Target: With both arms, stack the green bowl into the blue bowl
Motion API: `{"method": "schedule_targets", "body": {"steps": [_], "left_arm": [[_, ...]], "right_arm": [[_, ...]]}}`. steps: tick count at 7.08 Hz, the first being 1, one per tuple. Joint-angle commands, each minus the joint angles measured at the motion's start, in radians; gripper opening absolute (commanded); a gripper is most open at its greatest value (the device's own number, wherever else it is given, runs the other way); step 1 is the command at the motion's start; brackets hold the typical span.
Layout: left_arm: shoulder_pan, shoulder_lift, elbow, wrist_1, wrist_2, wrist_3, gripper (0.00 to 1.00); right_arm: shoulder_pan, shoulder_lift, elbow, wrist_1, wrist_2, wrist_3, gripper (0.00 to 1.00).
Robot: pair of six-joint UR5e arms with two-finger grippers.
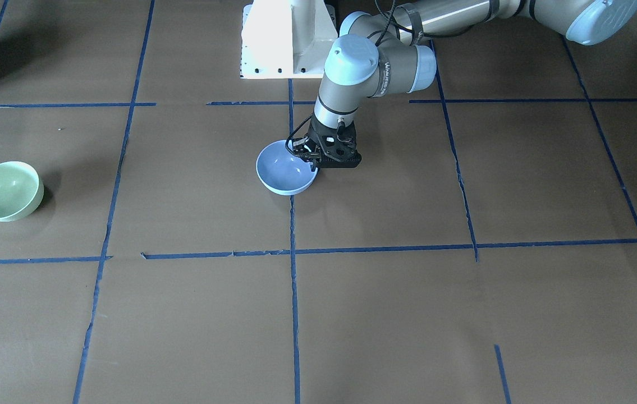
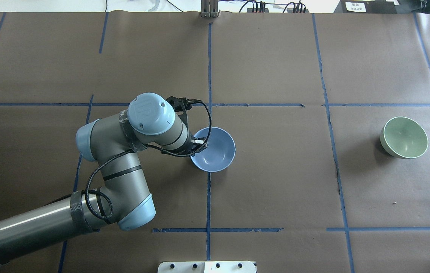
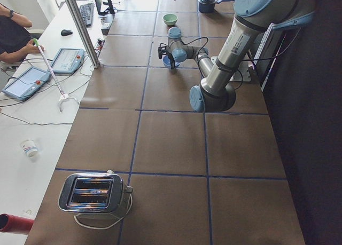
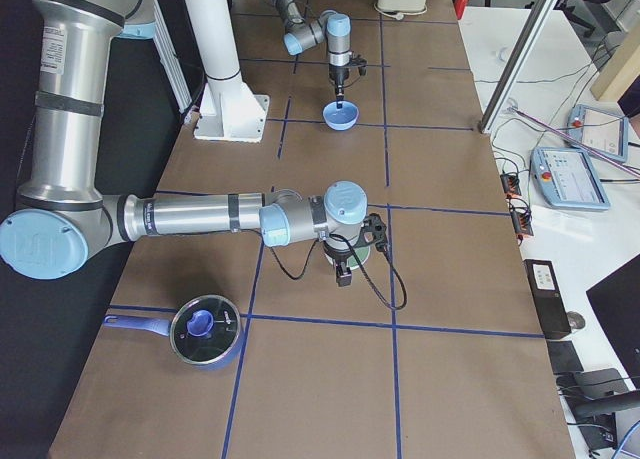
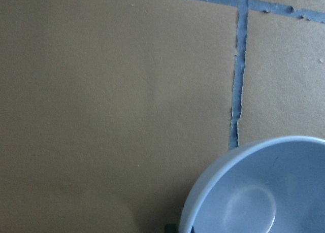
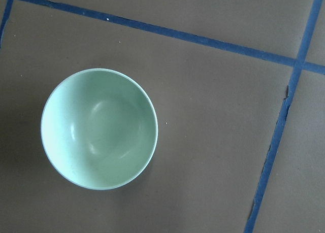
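Note:
The blue bowl (image 1: pixel 284 171) sits at the table's middle on a blue tape line, also in the overhead view (image 2: pixel 216 149). My left gripper (image 1: pixel 311 163) straddles its rim on the left side, one finger inside, and is shut on it. The left wrist view shows the blue bowl (image 5: pixel 264 192) with a dark fingertip (image 5: pixel 171 227) outside the rim. The green bowl (image 1: pixel 4 189) stands alone, far to my right (image 2: pixel 405 136), and fills the right wrist view's left half (image 6: pixel 99 127). My right gripper (image 4: pixel 344 277) hangs raised near it. I cannot tell if it is open.
A white pedestal base (image 1: pixel 287 39) stands at the table's robot side. A blue pot with a glass lid (image 4: pixel 205 331) sits near the right end. A toaster (image 3: pixel 93 194) is at the left end. Blue tape lines grid the brown table.

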State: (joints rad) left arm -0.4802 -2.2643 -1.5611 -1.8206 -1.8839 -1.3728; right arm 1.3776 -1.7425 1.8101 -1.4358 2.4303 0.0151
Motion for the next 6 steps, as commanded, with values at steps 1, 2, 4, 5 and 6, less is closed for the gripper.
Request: {"method": "schedule_targets", "body": {"steps": [1,2,4,5,6], "left_arm": [[-0.005,0.003,-0.016,0.003,0.003,0.000,0.84],[-0.018,0.014,-0.055,0.013,0.002,-0.003,0.99],[-0.043,0.112,-0.181,0.024,-0.003,-0.022,0.99],[-0.054,0.155,-0.221,0.024,-0.006,-0.020,0.99],[-0.058,0.161,-0.226,0.026,-0.004,-0.022,0.99]], "right_arm": [[-0.015,0.000,-0.003,-0.001,0.000,0.000,1.00],[-0.037,0.023,-0.014,0.002,-0.005,0.061,1.00],[-0.086,0.118,-0.111,0.111,-0.020,0.263,1.00],[-0.116,0.124,-0.188,0.287,-0.052,0.404,0.99],[-0.180,0.124,-0.252,0.487,-0.118,0.592,0.99]]}}
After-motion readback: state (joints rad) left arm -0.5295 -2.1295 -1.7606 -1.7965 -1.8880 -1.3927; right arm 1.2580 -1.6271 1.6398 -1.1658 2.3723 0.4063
